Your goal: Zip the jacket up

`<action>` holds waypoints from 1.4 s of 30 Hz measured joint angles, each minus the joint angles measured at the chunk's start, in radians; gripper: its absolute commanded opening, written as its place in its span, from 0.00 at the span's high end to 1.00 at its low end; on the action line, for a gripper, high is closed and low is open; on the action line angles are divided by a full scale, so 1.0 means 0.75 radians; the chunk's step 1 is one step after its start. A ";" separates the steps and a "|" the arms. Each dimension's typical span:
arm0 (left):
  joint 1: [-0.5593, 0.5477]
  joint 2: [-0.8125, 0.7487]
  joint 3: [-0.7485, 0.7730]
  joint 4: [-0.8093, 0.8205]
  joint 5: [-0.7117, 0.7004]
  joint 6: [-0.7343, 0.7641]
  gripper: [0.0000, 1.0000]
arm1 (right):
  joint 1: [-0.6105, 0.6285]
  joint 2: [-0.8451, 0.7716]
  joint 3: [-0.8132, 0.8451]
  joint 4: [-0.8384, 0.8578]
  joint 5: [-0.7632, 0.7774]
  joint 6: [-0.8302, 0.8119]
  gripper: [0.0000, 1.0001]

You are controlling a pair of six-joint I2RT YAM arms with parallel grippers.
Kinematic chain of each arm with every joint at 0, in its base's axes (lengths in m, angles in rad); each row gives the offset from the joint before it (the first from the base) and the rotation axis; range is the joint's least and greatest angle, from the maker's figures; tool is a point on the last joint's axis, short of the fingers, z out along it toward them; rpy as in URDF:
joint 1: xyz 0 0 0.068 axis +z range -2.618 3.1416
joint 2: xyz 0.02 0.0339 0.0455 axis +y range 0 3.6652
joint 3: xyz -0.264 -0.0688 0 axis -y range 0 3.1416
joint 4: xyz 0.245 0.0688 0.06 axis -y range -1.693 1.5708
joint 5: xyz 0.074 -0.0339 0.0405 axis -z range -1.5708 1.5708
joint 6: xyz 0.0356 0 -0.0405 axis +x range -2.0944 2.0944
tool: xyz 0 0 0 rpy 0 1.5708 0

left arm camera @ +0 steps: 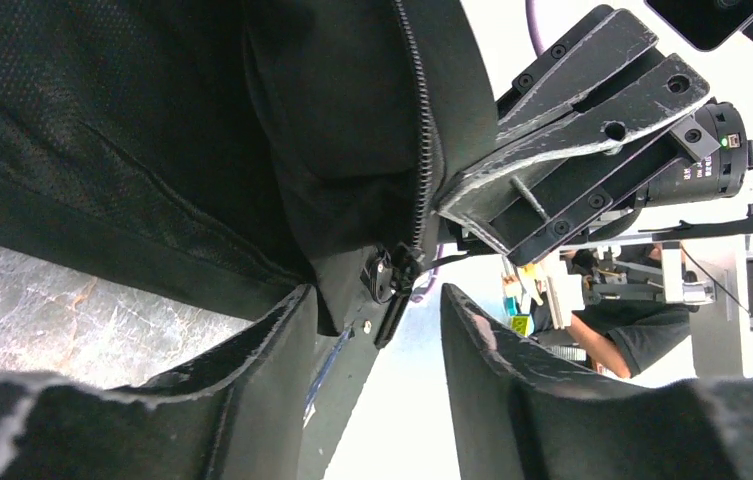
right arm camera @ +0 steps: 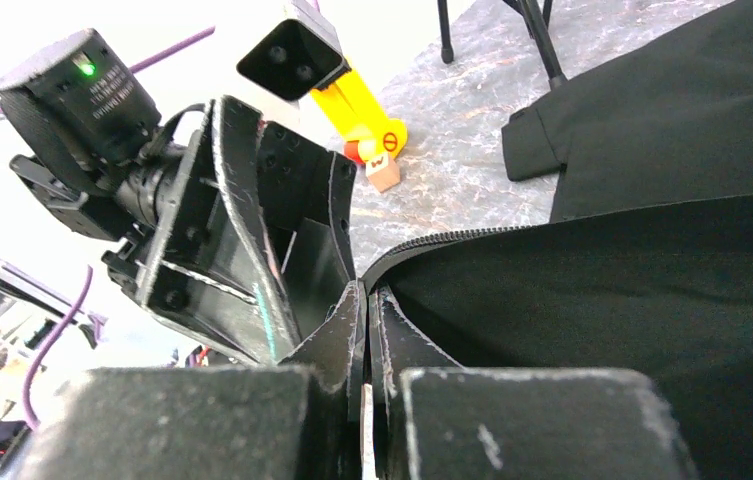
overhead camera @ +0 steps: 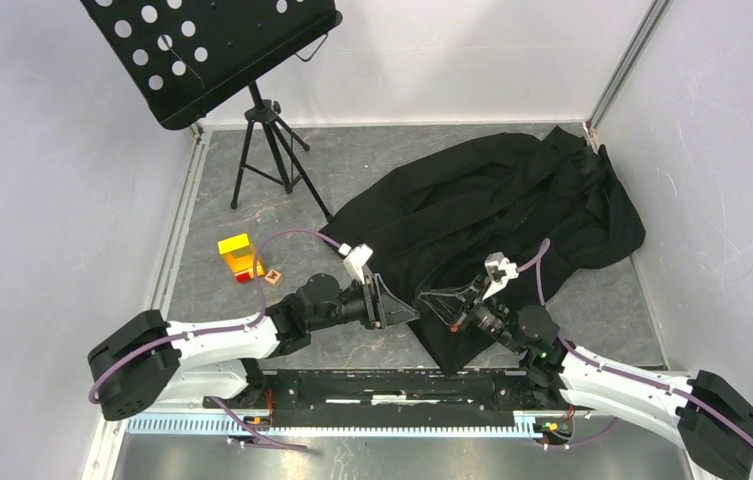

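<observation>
My left gripper (overhead camera: 397, 305), fingers parted and empty, faces the zipper slider (left arm camera: 384, 275) just ahead of its gap. From the slider, the zipper teeth (left arm camera: 420, 120) run straight away. Beside the slider, my right gripper (right arm camera: 364, 300) clamps the jacket (overhead camera: 512, 200) edge; the jacket spreads beyond.

Grey mottled tabletop (overhead camera: 382, 150), black jacket (overhead camera: 512, 210) heaped across its right half, music stand tripod (overhead camera: 270, 125) far left, yellow toy (overhead camera: 235, 252) and small cube (overhead camera: 273, 277) nearer.
</observation>
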 measured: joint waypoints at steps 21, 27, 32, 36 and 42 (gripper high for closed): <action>-0.003 0.101 -0.008 0.110 0.033 0.019 0.98 | -0.010 0.042 0.001 -0.028 0.028 0.185 0.78; 0.002 0.094 0.014 -0.103 -0.002 0.180 0.98 | -0.034 0.010 0.007 -0.366 0.012 0.236 0.43; 0.002 0.085 0.055 -0.233 -0.003 0.306 0.98 | -0.124 0.023 0.052 -0.604 -0.102 0.317 0.21; 0.002 0.085 0.067 -0.267 -0.002 0.357 0.98 | -0.213 0.041 0.054 -0.616 -0.221 0.407 0.19; 0.002 0.085 0.068 -0.282 -0.002 0.376 0.98 | -0.227 0.069 0.076 -0.605 -0.298 0.462 0.31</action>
